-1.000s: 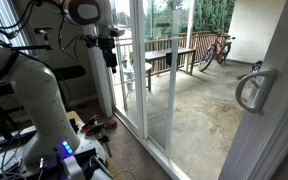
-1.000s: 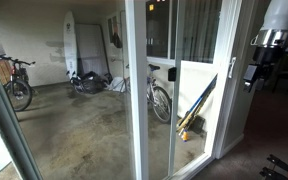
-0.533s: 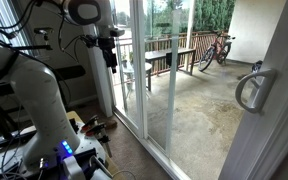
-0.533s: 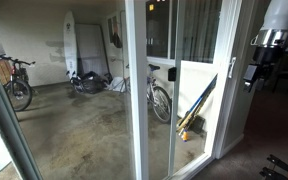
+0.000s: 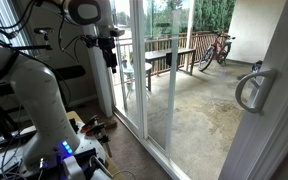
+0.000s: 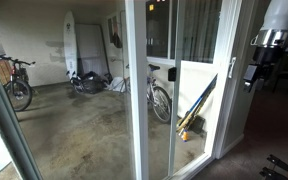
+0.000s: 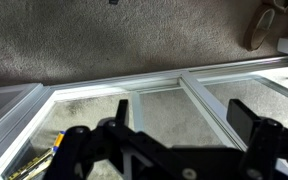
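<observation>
My gripper (image 5: 111, 58) hangs high in the air beside a white-framed sliding glass door (image 5: 140, 60), fingers pointing down. It also shows at the right edge of an exterior view (image 6: 252, 76), close to the door's handle (image 6: 231, 67). In the wrist view the gripper (image 7: 184, 122) is open and empty, its two black fingers (image 7: 248, 120) spread wide above the door's white frame (image 7: 199, 95) and grey carpet (image 7: 104, 40). A curved white handle (image 5: 250, 88) stands close to the camera in an exterior view.
Beyond the glass are a concrete patio (image 5: 189, 100), a wooden railing (image 5: 174, 52) and bicycles (image 5: 215, 50). An exterior view shows a bicycle (image 6: 159, 97), a surfboard (image 6: 71, 45) and tools (image 6: 189, 122) leaning by the door. The white robot arm (image 5: 34, 90) fills the near side.
</observation>
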`<state>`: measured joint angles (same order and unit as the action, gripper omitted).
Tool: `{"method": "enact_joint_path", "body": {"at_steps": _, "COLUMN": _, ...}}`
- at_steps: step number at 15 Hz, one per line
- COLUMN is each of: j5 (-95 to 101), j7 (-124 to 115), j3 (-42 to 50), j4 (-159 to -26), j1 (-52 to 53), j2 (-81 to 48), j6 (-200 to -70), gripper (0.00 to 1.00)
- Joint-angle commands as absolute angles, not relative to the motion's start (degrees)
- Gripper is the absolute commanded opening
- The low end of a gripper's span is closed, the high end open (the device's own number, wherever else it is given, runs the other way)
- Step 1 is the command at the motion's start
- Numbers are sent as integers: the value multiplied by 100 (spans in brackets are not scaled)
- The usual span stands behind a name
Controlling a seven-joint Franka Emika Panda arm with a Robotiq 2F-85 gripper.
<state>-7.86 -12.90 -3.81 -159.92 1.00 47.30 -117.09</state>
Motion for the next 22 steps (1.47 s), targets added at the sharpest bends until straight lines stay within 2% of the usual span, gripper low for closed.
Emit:
{"method": "enact_joint_path", "body": {"at_steps": 1, "j5": -808, "j7": -1269, "j3": -408, "j4": -15980, "j1": 67, "j2": 4731, "j6": -11690, "gripper": 100}}
{"method": "enact_joint_path", "body": {"at_steps": 22, "j5": -822, "j7": -1395, "j3": -456, "j4": -15944, "j1": 7, "j2": 4702, "j6": -11929, "gripper": 100}}
